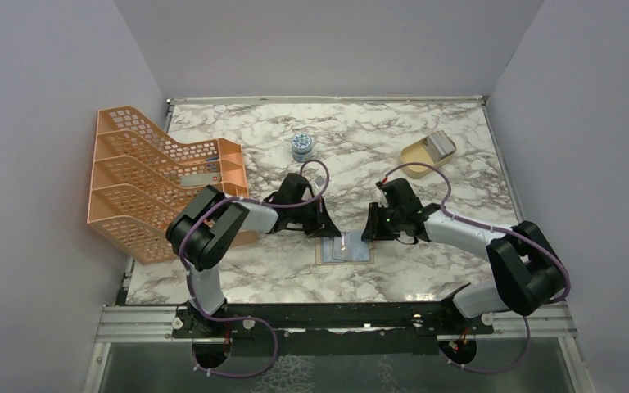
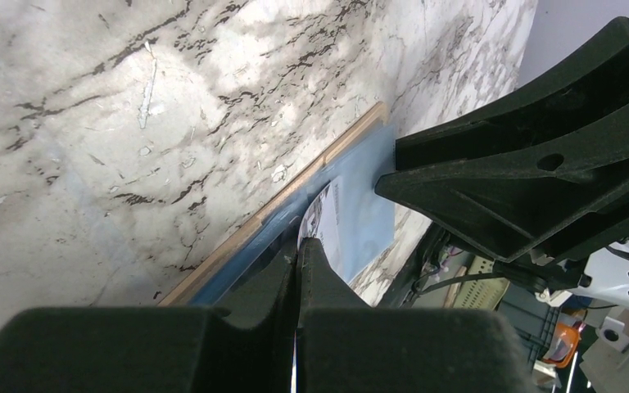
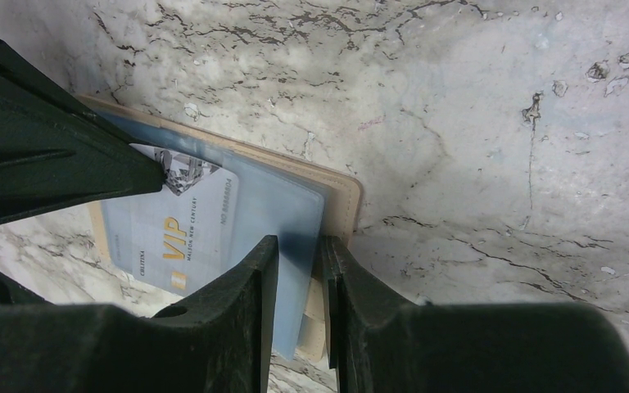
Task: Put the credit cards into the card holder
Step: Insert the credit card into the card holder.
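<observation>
Two narrow grips: left end effector [image 2: 299, 250] pinches credit card [image 3: 176, 229], long axis running across card holder [image 3: 344, 193] pocket pinched by right end effector [image 3: 299, 246].

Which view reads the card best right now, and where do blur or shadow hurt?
Right wrist: card sharp, VIP print legible, some shadow on the card holder. Left wrist: near fingers soft, card mostly hidden. Top external: holder tiny.

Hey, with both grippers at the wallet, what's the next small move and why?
Probably ease the left gripper, shut on the VIP card, toward the right gripper, which pinches the card holder at its pocket edge; most of the card seems inside the pocket.
</observation>
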You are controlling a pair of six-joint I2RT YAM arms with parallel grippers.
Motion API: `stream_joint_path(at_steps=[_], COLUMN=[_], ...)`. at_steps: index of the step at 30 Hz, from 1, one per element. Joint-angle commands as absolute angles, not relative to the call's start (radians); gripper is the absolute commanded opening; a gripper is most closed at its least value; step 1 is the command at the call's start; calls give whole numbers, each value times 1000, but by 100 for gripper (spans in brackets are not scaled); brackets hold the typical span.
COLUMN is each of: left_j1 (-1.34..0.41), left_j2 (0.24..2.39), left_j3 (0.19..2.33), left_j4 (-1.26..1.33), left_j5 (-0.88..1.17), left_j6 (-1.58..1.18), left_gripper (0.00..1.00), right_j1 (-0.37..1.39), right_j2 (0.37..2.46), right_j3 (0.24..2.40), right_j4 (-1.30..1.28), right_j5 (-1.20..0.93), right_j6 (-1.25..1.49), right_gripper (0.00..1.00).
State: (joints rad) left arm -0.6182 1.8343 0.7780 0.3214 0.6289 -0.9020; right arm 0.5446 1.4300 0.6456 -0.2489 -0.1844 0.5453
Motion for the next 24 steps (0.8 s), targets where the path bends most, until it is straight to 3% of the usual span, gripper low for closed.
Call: stream_joint_path(at_steps=[1, 24], left_j1=[-629, -664], left_j2=[1824, 1780], left_j3=[784, 745], left_j4=[288, 328], left_j5=[507, 457], left_j6=[-874, -918], left_gripper=[0, 0], right_j1=[552, 552], right_j2=[1416, 1375], right_j3=[625, 608], right_j4=[-252, -255], right_j5=[-172, -180], right_j6=[545, 565], right_gripper=[27, 26])
